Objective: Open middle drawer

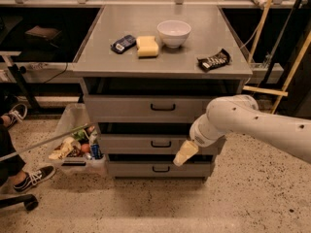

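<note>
The gripper [186, 153] is hanging low, just right of the middle drawer's [126, 143] black handle [161, 143], overlapping the drawer's lower edge. The arm [243, 123] is hiding the drawer's right end. I cannot tell whether the gripper is parted or closed.

A robotics test lab, by the look of it: a white robot arm [262, 125] reaches over a speckled terrazzo floor [243, 198] to a grey metal table [97, 64] with three drawers, its gripper [185, 153] low before the drawer fronts, right of the handles. Bare metal racking [48, 2] lines the back and wooden poles [260, 28] lean at right. A clear bin [68, 123] of packets sits beside the table, and a bystander's sneaker [34, 177] shows at left.
</note>
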Controlling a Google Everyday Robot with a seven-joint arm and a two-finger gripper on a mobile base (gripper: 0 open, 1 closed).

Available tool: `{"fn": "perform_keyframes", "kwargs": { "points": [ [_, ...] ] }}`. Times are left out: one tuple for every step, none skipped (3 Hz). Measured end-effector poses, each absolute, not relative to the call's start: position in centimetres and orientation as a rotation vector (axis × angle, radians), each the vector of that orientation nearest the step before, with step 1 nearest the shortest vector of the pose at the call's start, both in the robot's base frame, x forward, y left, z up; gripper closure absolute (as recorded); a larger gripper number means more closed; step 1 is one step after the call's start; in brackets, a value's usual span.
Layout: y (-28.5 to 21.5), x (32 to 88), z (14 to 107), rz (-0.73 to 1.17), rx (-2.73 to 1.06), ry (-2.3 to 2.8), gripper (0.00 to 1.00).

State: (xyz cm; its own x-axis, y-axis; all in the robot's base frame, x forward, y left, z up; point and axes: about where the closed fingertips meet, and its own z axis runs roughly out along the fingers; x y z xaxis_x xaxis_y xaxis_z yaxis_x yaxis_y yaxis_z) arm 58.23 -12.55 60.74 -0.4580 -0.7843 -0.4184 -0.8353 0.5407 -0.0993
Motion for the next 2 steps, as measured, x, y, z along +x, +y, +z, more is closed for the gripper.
{"fn": "perform_keyframes", "kwargs": {
  "points": [
    [-12.1, 59.5, 59.2, 0.145, -1.254, 2.355, 0.0],
    [-13.7, 62.3, 54.3, 0.085, -1.113, 2.359, 0.0]
  ]
}}
